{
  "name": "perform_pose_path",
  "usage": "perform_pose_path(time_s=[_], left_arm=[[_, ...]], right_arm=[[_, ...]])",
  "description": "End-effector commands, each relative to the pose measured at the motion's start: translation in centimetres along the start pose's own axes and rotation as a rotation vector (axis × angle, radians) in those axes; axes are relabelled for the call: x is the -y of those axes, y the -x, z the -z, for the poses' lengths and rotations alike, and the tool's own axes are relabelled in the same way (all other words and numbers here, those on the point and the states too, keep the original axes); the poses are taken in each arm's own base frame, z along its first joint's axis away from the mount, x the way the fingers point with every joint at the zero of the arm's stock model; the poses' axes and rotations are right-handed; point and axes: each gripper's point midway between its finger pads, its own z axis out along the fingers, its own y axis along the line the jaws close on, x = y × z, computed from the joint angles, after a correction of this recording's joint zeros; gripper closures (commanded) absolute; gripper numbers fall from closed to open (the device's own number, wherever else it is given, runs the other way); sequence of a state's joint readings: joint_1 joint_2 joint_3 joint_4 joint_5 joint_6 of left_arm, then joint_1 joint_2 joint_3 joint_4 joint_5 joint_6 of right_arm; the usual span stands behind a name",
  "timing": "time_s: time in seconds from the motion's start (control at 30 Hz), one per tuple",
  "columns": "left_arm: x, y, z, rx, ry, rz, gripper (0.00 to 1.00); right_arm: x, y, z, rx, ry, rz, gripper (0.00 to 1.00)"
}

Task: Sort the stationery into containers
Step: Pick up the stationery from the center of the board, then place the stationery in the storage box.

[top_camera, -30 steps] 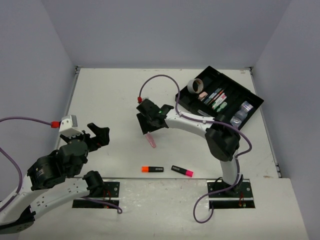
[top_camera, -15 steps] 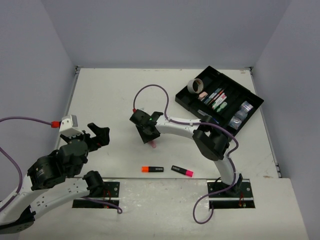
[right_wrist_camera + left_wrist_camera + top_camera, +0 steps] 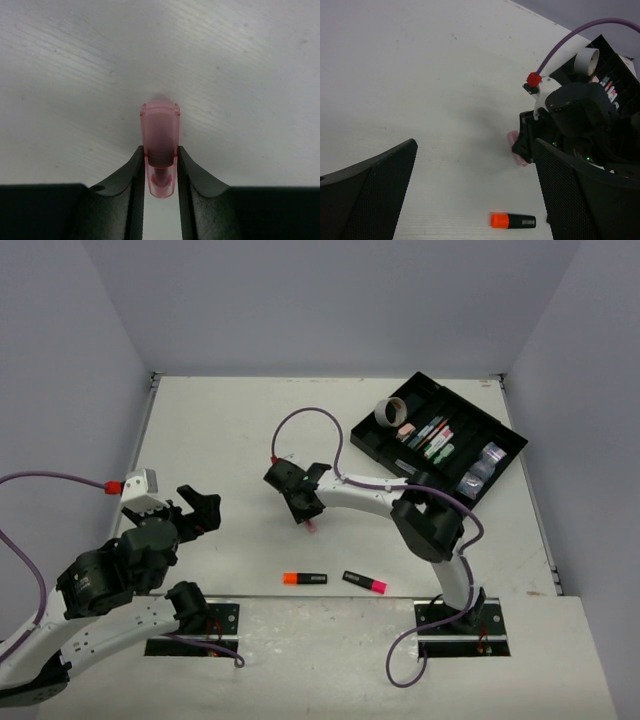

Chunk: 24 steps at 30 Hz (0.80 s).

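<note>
Pale worktop (image 3: 220, 440) boxed in by plain grey walls (image 3: 300, 300) at 9, 12 and 3 o'clock. At 2 o'clock, black divided tray (image 3: 478, 418) with tape ring (image 3: 390, 412) and pens inside. At 6 o'clock, orange-ended highlighter (image 3: 305, 578) beside pink-ended highlighter (image 3: 365, 583). Near centre, right end effector (image 3: 305, 512) closed on translucent pink pen (image 3: 160, 130), right arm stretched between pen and tray. At 8 o'clock, left end effector (image 3: 475, 145) spread wide, holding nothing.

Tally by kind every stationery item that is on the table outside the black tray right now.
Highlighters: 2, the orange-ended highlighter and the pink-ended highlighter
Pink pen: 1, pinched in the right gripper
Total: 3
</note>
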<state>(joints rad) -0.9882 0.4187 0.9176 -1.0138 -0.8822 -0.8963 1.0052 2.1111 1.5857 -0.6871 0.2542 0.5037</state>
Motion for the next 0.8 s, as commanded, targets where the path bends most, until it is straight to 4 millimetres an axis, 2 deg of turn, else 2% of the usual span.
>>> perform_pose_path(time_s=[0.0, 0.03, 0.07, 0.1, 0.17, 0.2, 0.27, 0.33, 0.4, 0.47, 0.53, 0.6, 0.77], left_arm=[[0.1, 0.6, -0.2, 0.026, 0.009, 0.002, 0.00], [0.1, 0.5, -0.2, 0.025, 0.009, 0.001, 0.00], [0.1, 0.5, -0.2, 0.025, 0.008, 0.000, 0.00], [0.1, 0.5, -0.2, 0.025, 0.007, 0.000, 0.00], [0.2, 0.5, -0.2, 0.024, 0.001, -0.002, 0.00], [0.3, 0.5, -0.2, 0.024, -0.002, -0.003, 0.00], [0.3, 0.5, -0.2, 0.024, -0.004, -0.006, 0.00], [0.4, 0.4, -0.3, 0.022, -0.006, -0.008, 0.00], [0.5, 0.3, -0.3, 0.019, -0.007, -0.013, 0.00], [0.6, 0.3, -0.4, 0.018, -0.011, -0.019, 0.00], [0.8, 0.2, -0.5, 0.013, -0.012, -0.028, 0.00], [0.9, 0.1, -0.6, 0.008, -0.007, -0.038, 0.00], [0.9, 0.0, -0.7, 0.007, -0.004, -0.041, 0.00]], right_arm=[[7.2, 5.0, 6.6, 0.171, -0.044, -0.150, 0.90], [9.8, 5.5, 7.4, 0.188, -0.060, -0.209, 0.90], [13.4, 5.9, 8.0, 0.203, -0.090, -0.289, 0.90], [17.9, 6.2, 8.5, 0.216, -0.133, -0.387, 0.89], [25.3, 5.8, 8.4, 0.216, -0.214, -0.552, 0.89], [28.3, 5.4, 8.1, 0.204, -0.234, -0.625, 0.89], [32.5, 4.6, 7.4, 0.187, -0.247, -0.734, 0.89], [37.7, 3.6, 6.5, 0.173, -0.264, -0.863, 0.89], [40.3, 3.4, 5.7, 0.164, -0.269, -0.919, 0.88], [41.4, 3.9, 5.2, 0.168, -0.261, -0.943, 0.87], [43.3, 3.3, 4.0, 0.146, -0.269, -0.986, 0.87], [44.0, 3.3, 3.4, 0.142, -0.268, -1.011, 0.87], [43.9, 3.0, 2.3, 0.127, -0.250, -1.028, 0.85]])
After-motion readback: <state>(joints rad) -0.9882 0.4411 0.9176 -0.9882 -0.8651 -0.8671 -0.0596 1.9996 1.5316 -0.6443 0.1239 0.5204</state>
